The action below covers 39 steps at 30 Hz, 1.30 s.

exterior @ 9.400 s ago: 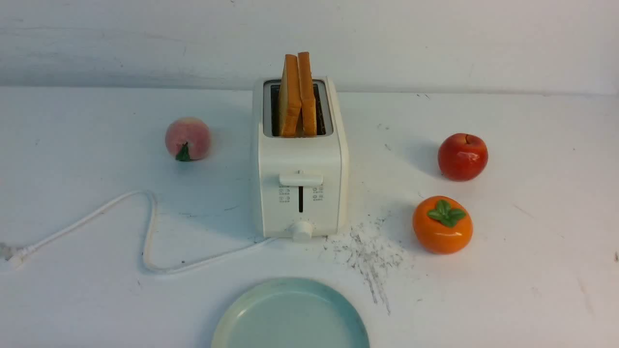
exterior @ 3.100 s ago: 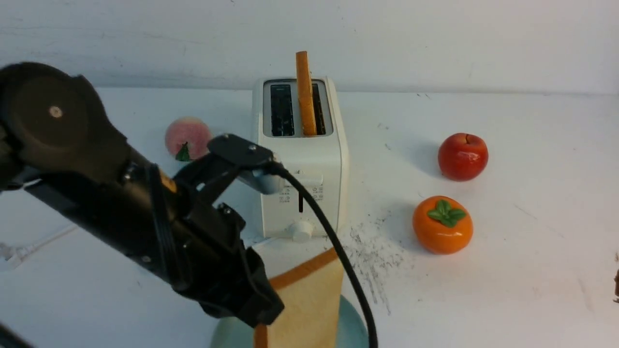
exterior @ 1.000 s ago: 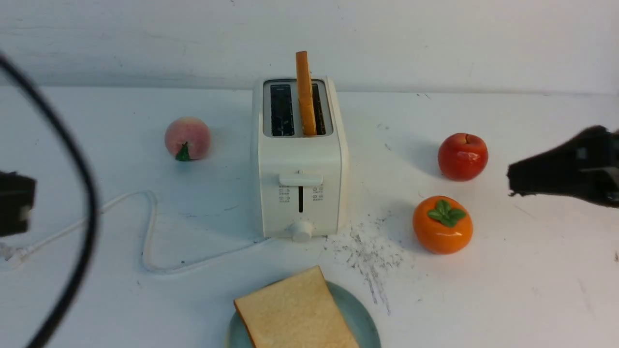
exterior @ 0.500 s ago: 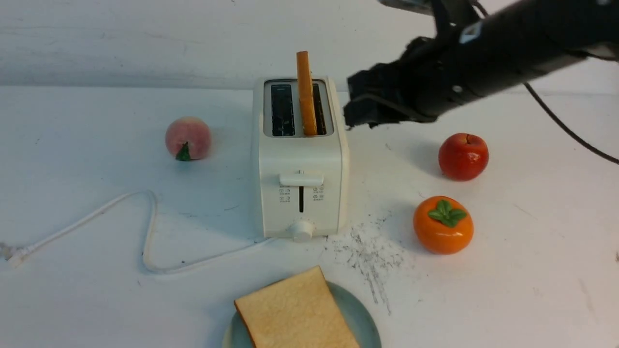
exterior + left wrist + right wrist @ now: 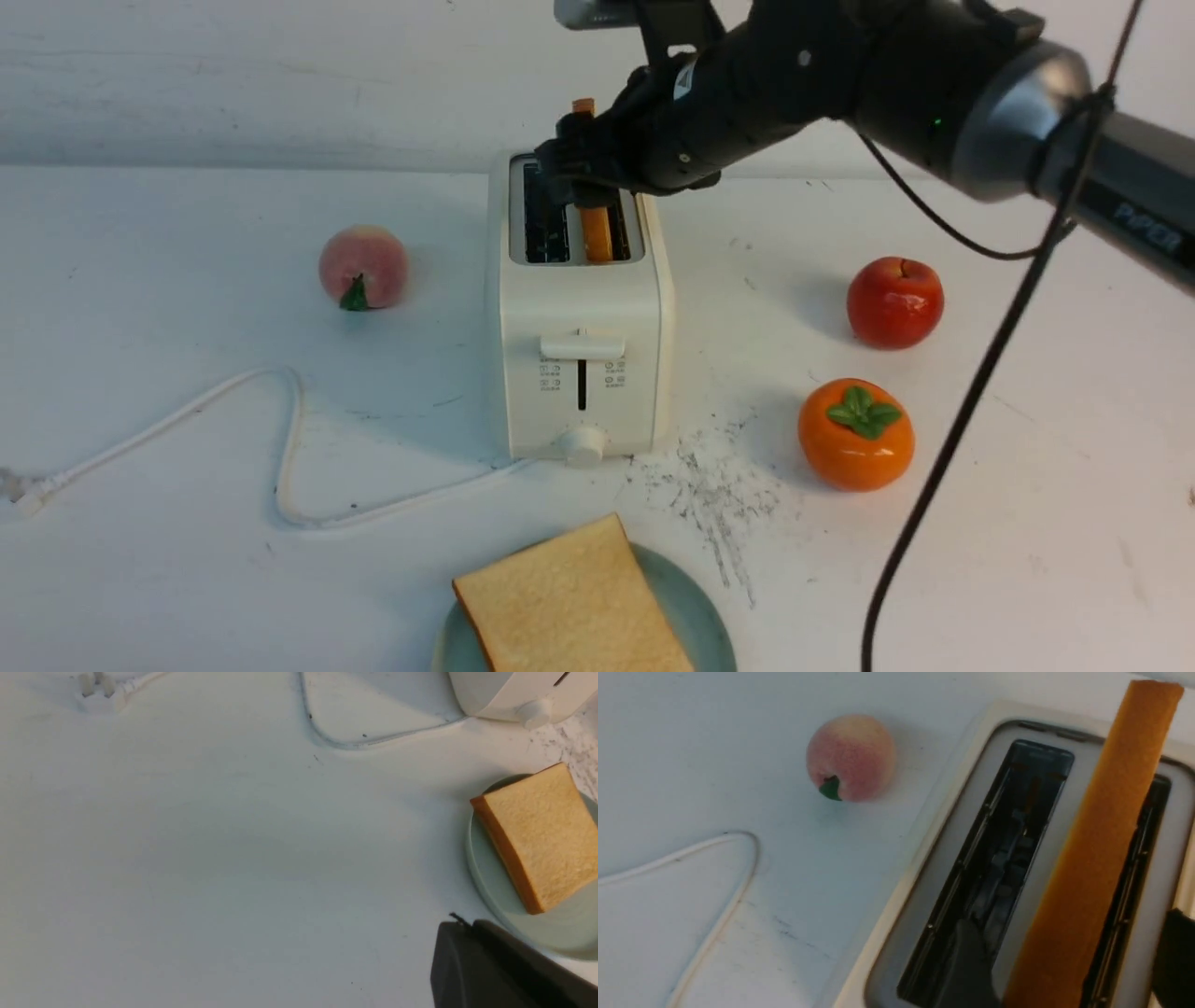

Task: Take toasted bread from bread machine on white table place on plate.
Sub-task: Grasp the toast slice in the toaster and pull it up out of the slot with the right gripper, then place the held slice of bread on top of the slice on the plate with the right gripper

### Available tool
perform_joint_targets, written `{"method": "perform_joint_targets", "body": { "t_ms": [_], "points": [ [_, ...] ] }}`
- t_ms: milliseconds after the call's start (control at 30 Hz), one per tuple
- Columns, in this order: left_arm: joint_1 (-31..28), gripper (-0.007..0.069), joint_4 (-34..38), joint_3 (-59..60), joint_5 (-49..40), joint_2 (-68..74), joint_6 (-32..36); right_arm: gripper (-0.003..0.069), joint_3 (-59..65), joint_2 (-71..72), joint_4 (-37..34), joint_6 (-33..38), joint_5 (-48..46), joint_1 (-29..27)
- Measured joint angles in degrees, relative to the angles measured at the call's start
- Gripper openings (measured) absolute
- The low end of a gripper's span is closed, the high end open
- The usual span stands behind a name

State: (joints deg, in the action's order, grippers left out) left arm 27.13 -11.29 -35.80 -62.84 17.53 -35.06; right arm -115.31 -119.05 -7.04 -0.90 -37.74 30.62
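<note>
The bread machine (image 5: pixel 579 373) stands mid-table on the white table (image 5: pixel 187 597). One slice of toasted bread (image 5: pixel 594 229) stands upright in its right slot; the left slot is empty. My right gripper (image 5: pixel 583 177) is open, low over the slots. In the right wrist view the gripper (image 5: pixel 1069 970) straddles the slice (image 5: pixel 1101 849), with one of its fingers (image 5: pixel 966 961) over the empty slot. The other slice (image 5: pixel 569 602) lies flat on the plate (image 5: pixel 698 611) at the front edge. My left gripper (image 5: pixel 469 926) is shut and empty beside the plate (image 5: pixel 486 882).
A peach (image 5: pixel 362 267) lies left of the toaster. A red apple (image 5: pixel 894 302) and an orange persimmon (image 5: pixel 855 433) lie to its right. The white cord (image 5: pixel 289 439) loops across the left front. Grey-black scratch marks (image 5: pixel 714 490) lie by the toaster's front right corner.
My right arm has swung in from the right and come up over the toaster, so its open jaws now straddle the standing slice. The left arm has left the front view.
</note>
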Motion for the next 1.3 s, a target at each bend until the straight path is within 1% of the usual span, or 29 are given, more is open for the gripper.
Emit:
{"method": "perform_joint_targets", "body": {
  "t_ms": [33, 67, 100, 133, 167, 200, 300, 400, 467, 500, 533, 633, 667, 700, 833, 900, 1000, 1133, 1233, 1300],
  "points": [
    [0.0, -0.0014, 0.0, 0.0, -0.13, 0.0, 0.0, 0.0429, 0.0, -0.54, 1.38, -0.56, 0.12, 0.0],
    [0.0, -0.0014, -0.06, 0.0, -0.33, 0.0, 0.0, 0.0344, 0.0, -0.72, 2.87, -0.94, 0.26, 0.0],
    [0.0, -0.0014, -0.06, 0.0, -0.47, 0.0, 0.0, 0.0328, 0.0, -0.72, 3.14, -1.0, 0.26, 0.0],
    [0.0, -0.0014, -0.06, 0.0, -0.7, 0.0, 0.0, 0.0156, 0.0, -0.37, 5.22, -1.41, 0.09, 0.11],
    [0.0, -0.0014, -0.06, 0.0, -0.75, 0.0, 0.0, 0.0106, 0.0, 0.17, 6.07, -1.61, -0.08, 0.18],
    [0.0, -0.0014, -0.06, 0.0, -0.75, 0.0, 0.0, 0.0091, 0.0, 0.91, 6.53, -1.68, -0.51, 0.18],
    [0.0, -0.0014, -0.06, 0.0, -0.85, 0.0, 0.0, 0.0111, 0.05, 5.96, 7.04, -1.8, -3.44, 0.49],
    [0.0, -0.0014, -0.19, 0.0, -0.89, 0.0, 0.0, 0.0111, -0.01, 13.72, 5.97, -1.52, -8.72, 0.49],
    [0.0, -0.0014, -0.64, 0.0, -0.89, 0.0, 0.0, 0.0111, -0.41, 18.9, 4.32, 0.33, -14.3, 0.49],
    [0.0, -0.0014, -0.73, 0.0, -0.89, 0.0, 0.0, 0.0111, -0.42, 18.9, 4.32, 0.9, -14.3, 0.49],
    [0.0, -0.0014, -1.17, 0.0, -0.89, 0.0, 0.0, 0.0111, -0.61, 22.38, 2.07, 3.06, -19.6, 0.49],
    [0.0, -0.0014, -2.38, 0.0, -0.89, 0.0, 0.0, 0.0111, -0.66, 26.38, -5.15, 10.67, -30.99, 0.49],
    [0.0, -0.0014, -2.47, 0.0, -0.89, 0.0, 0.0, 0.0111, -0.66, 26.48, -5.69, 11.14, -31.51, 0.49],
    [0.0, -0.0014, -2.9, 0.0, -0.89, 0.0, 0.0, 0.0111, -0.41, 26.69, -8.9, 13.82, -33.52, 0.49],
    [0.0, -0.0014, -3.92, 0.0, -0.89, -0.05, 0.0, 0.0111, 4.94, 26.76, -20.14, 18.52, -34.32, 0.54],
    [0.0, -0.0014, -3.98, 0.04, -0.89, -0.05, 0.0, 0.0111, 9.48, 26.65, -23.68, 20.01, -34.33, 0.54],
    [0.0, -0.0014, -3.98, 0.04, -0.89, -0.17, 0.0, 0.0111, 18.15, 26.25, -27.1, 23.8, -34.03, 0.54],
    [0.0, -0.0014, -3.98, 0.06, -0.89, -0.17, 0.0, 0.0111, 29.41, 23.9, -30.83, 34.01, -33.64, 0.54],
    [0.0, -0.0014, -3.98, 0.06, -0.89, -0.17, 0.0, 0.0111, 33.43, 21.48, -33.03, 38.68, -33.35, 0.54],
    [0.0, -0.0014, -3.98, 0.06, -0.89, -0.17, 0.0, 0.0111, 34.5, 19.4, -34.9, 40.27, -32.88, 0.54]
  ]
}}
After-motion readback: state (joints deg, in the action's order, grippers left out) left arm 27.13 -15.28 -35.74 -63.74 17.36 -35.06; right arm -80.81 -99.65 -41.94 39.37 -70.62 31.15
